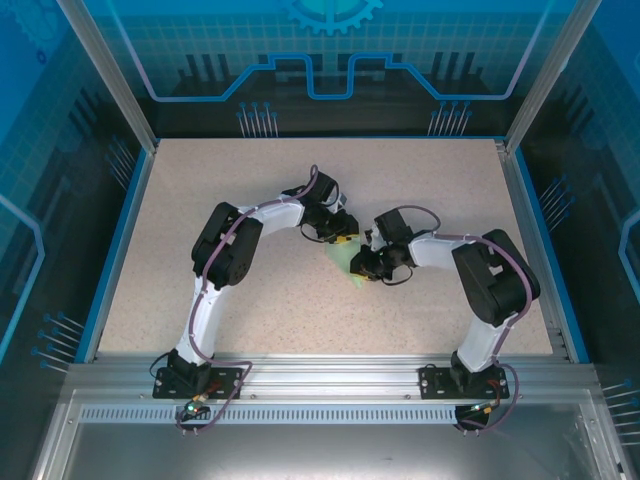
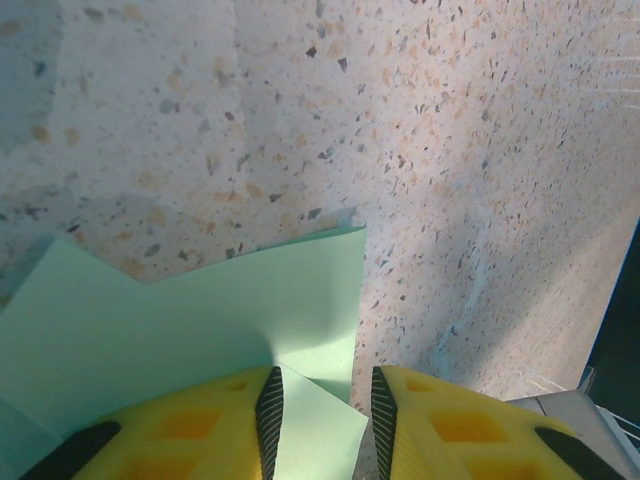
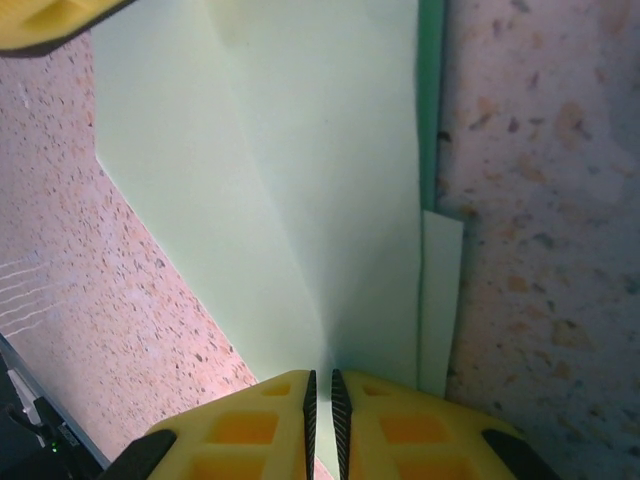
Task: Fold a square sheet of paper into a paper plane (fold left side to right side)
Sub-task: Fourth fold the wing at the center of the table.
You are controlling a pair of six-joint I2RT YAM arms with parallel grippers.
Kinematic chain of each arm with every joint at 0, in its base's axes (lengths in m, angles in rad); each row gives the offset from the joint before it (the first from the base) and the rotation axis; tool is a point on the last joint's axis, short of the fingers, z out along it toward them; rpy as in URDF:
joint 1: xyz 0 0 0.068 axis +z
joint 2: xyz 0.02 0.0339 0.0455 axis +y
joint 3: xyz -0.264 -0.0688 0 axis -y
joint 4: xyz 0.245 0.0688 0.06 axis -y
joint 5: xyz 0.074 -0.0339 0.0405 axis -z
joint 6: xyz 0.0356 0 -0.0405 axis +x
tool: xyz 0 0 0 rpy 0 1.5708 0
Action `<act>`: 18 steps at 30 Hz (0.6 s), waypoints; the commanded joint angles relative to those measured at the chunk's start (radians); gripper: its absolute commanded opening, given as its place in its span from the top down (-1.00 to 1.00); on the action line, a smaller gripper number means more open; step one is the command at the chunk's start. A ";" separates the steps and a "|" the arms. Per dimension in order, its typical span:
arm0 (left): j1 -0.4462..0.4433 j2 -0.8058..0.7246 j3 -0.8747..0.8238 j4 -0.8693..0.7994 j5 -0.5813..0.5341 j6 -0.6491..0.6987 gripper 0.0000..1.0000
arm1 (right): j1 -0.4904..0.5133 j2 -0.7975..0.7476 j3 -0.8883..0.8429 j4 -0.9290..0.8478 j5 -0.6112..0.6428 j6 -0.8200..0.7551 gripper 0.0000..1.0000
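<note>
Right wrist: paper (image 3: pixel 300 180) cropped at top; near edge behind fingers (image 3: pixel 250 430)

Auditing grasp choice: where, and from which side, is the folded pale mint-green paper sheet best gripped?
Likely its creased end, where the right gripper is over the folded pale mint-green paper sheet. Come in low from that edge, along the speckled table: the sheet lies flat and thin, leaving only edges to hold.
</note>
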 commanded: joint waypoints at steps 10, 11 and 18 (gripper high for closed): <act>0.019 0.077 -0.026 -0.046 -0.083 -0.010 0.31 | 0.023 -0.042 -0.095 -0.232 -0.012 -0.088 0.68; 0.019 0.077 -0.026 -0.047 -0.083 -0.010 0.31 | 0.024 -0.045 -0.096 -0.242 -0.016 -0.097 0.68; 0.019 0.072 -0.023 -0.052 -0.081 -0.007 0.31 | 0.024 -0.071 -0.132 -0.278 -0.036 -0.138 0.67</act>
